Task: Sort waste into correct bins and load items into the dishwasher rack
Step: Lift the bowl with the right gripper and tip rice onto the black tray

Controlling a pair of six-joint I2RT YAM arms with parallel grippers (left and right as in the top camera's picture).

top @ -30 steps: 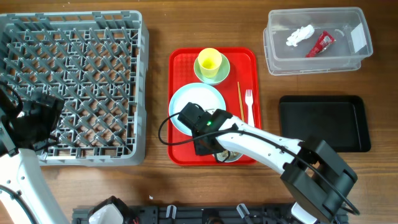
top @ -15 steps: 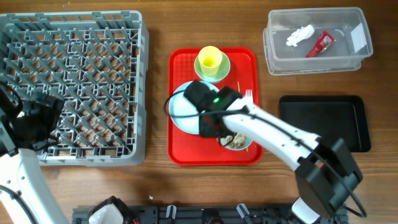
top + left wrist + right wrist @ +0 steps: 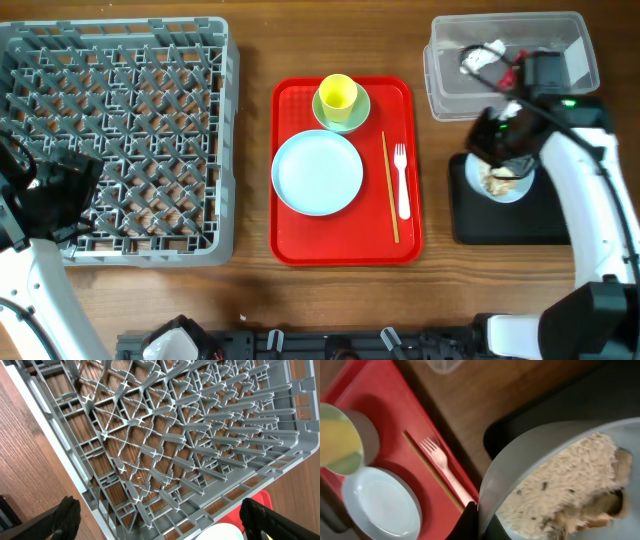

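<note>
My right gripper [image 3: 497, 150] is shut on the rim of the small pale bowl [image 3: 505, 182] and holds it over the left part of the black tray [image 3: 545, 222]. The bowl [image 3: 570, 485] holds beige rice-like scraps [image 3: 565, 490]. On the red tray [image 3: 290, 245] lie the pale-blue plate [image 3: 317, 172], the yellow cup [image 3: 337, 96] on the green saucer [image 3: 358, 114], the chopsticks [image 3: 389, 190] and the white fork [image 3: 402, 185]. The clear tub [image 3: 450, 95] holds the tissue [image 3: 480, 55] and the red wrapper [image 3: 507, 78]. My left gripper [image 3: 160, 520] is open over the grey rack [image 3: 120, 140].
The rack's lattice floor [image 3: 100, 495] fills most of the left wrist view, with bare wood table [image 3: 25, 460] beside it. The red tray sits between the rack and the black tray. A dark rail [image 3: 350, 345] runs along the table's front edge.
My right gripper lifted the bowl of scraps off the red tray and carried it right, to above the black tray. The left arm has not moved.
</note>
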